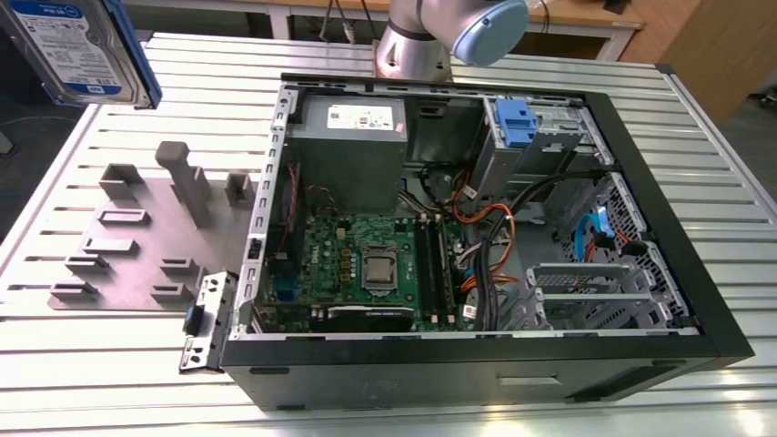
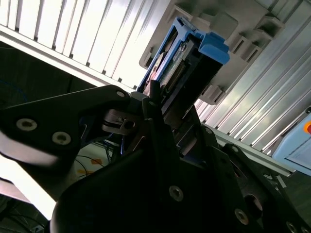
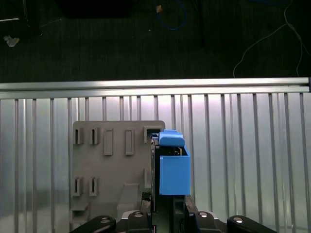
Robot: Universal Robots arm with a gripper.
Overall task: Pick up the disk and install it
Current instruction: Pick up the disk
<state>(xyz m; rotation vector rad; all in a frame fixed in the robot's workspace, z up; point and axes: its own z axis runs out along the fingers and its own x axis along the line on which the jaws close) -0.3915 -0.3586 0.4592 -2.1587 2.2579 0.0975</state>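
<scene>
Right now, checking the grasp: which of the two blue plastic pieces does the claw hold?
The blue carrier framing the disk, clamped in the claw; the other, a bare blue latch, sits inside the open computer case.

A robotics lab or test workshop is indicated. An opened computer case (image 1: 486, 378), its boards and wiring exposed, is laid on a worktable (image 1: 109, 382) of ribbed aluminium profiles. Just beside the case, on the exterior view's left, a grey fixture plate (image 1: 134, 246) with slots and posts is set. Behind the case a robot arm (image 1: 419, 45) is seen, with wooden benches (image 1: 583, 14) beyond. Loose cables (image 3: 262, 43) are strewn on dark flooring.
</scene>
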